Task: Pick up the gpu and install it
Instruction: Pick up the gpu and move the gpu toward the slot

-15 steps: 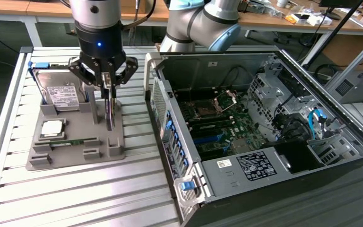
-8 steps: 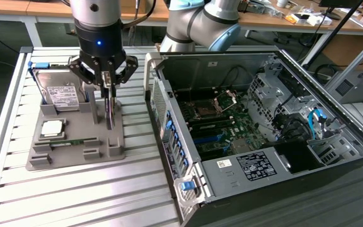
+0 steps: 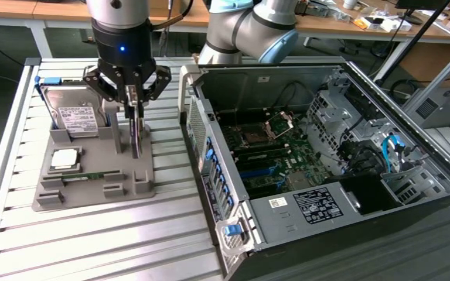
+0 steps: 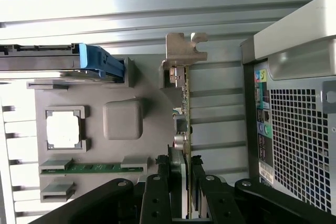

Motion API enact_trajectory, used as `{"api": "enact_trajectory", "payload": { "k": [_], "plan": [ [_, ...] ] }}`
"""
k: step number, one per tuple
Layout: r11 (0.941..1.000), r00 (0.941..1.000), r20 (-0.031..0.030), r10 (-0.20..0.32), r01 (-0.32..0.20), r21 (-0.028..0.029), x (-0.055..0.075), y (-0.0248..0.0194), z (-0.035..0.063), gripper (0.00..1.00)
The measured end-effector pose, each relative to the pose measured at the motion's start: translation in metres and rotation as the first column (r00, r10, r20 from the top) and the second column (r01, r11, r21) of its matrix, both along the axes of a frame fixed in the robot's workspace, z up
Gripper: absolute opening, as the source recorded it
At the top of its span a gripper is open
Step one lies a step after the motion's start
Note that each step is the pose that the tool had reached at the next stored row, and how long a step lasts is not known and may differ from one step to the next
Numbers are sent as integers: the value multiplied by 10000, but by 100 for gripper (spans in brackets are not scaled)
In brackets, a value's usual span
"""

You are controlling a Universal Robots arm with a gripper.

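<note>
We see the gripper [image 3: 135, 111] above the grey holder [image 3: 92, 190], fingers [image 4: 163, 184] clamped narrow on the upright gpu [image 3: 136, 140], open computer case [image 3: 287, 79] just beside

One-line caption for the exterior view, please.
The gripper clamps the upright gpu at the grey parts holder, with the open computer case to the exterior view's right.

Looks like a robotics lab or electronics workshop, going by the ribbed aluminium worktable [image 3: 92, 246], the opened black desktop computer case [image 3: 256, 88], the grey plastic parts fixture [image 3: 92, 190] and cluttered wooden benches [image 3: 330, 26] behind.
</note>
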State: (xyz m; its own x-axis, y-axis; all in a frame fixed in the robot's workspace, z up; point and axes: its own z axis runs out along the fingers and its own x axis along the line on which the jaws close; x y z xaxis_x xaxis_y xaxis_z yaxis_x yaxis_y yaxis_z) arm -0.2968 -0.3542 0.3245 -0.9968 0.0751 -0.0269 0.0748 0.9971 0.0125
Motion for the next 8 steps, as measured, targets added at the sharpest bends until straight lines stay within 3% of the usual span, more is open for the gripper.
{"api": "enact_trajectory", "payload": {
  "k": [8],
  "plan": [
    [10000,10000,-1,0,0,-1,0,0,46,27]
  ]
}}
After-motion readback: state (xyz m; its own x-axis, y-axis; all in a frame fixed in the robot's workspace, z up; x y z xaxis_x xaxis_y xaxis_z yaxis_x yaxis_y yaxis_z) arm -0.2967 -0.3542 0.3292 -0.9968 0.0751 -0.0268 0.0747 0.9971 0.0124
